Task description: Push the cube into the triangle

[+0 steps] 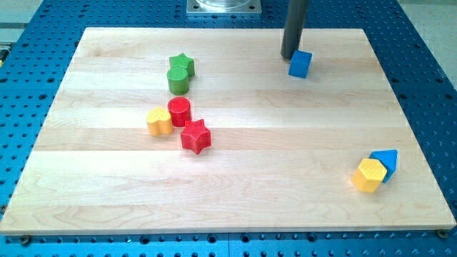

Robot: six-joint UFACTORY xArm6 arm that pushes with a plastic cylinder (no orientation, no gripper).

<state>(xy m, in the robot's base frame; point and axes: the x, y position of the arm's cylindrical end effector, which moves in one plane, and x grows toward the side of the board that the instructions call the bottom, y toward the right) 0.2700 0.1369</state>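
A blue cube sits near the view's top, right of centre. My tip is the lower end of the dark rod and stands just left of the cube, touching or nearly touching its upper left side. A blue triangle lies near the view's bottom right, far below and to the right of the cube. A yellow hexagon block presses against the triangle's lower left side.
A green star and a green cylinder sit together at upper left. Below them a red cylinder, a yellow block and a red star form a cluster. The wooden board lies on a blue perforated table.
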